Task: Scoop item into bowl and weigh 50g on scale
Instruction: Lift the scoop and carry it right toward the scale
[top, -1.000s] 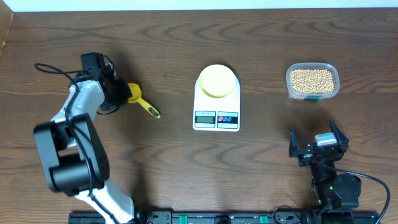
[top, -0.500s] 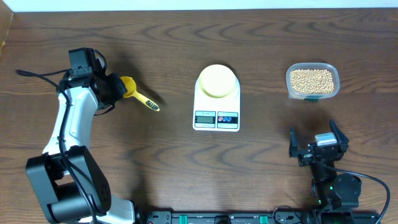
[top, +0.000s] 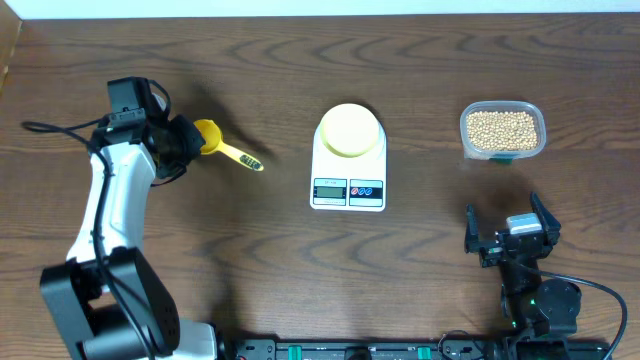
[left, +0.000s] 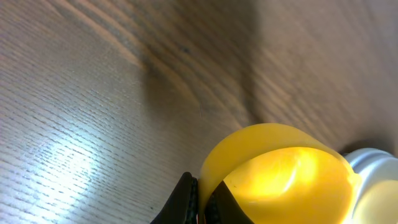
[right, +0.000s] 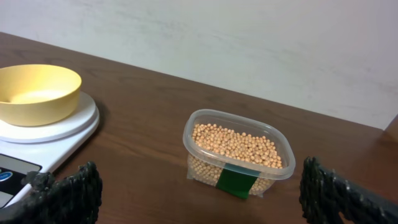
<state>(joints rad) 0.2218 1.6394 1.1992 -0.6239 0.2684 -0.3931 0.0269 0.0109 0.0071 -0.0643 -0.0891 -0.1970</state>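
Now the left jaws are clamping narrowly on the cup rim of the yellow scoop (top: 222, 147), its handle slanting rightward toward the scale (top: 348, 190). The right jaws are gaping wide, holding nothing. The beans (top: 502, 128) are lying in the clear tub (top: 541, 138) far to the right, past the bowl (top: 350, 130) sitting on the scale; the right arm (top: 535, 300) is resting nearer them, so the left arm (top: 110, 200) is likely facing 1 long reach across the bench (top: 300, 290).

The bowl (top: 349, 129) sits on the scale (top: 348, 190). The tub (top: 502, 155) holding the beans (top: 502, 127) lies to its right, and the scoop (top: 228, 150) to its left.
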